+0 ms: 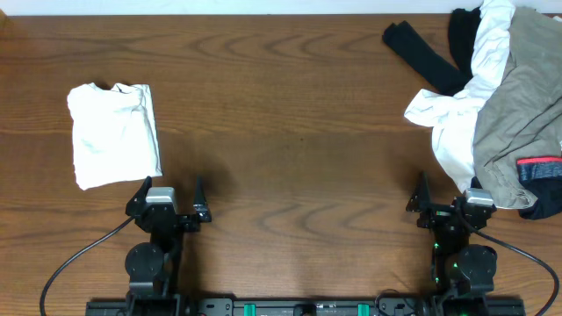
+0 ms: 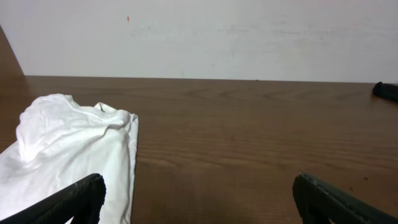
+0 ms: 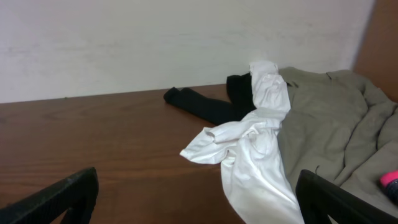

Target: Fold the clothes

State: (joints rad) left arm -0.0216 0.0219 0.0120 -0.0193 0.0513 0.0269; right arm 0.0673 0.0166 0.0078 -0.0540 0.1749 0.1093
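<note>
The left gripper (image 1: 173, 183) and right gripper (image 1: 448, 182) both stood wide apart, holding nothing. A folded white shirt (image 1: 114, 133) lay on the bench (image 1: 299, 132) just beyond the left one. Far right, khaki trousers (image 1: 518, 105) tangled with a crumpled white shirt (image 1: 461, 118) ran out of view. A black piece (image 1: 421, 48) was half buried, and a red-banded dark garment (image 1: 540, 168) was cut off.

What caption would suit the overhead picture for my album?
Folded white shirt beside the open left gripper; a heap of unfolded clothes beside the open right gripper.
</note>
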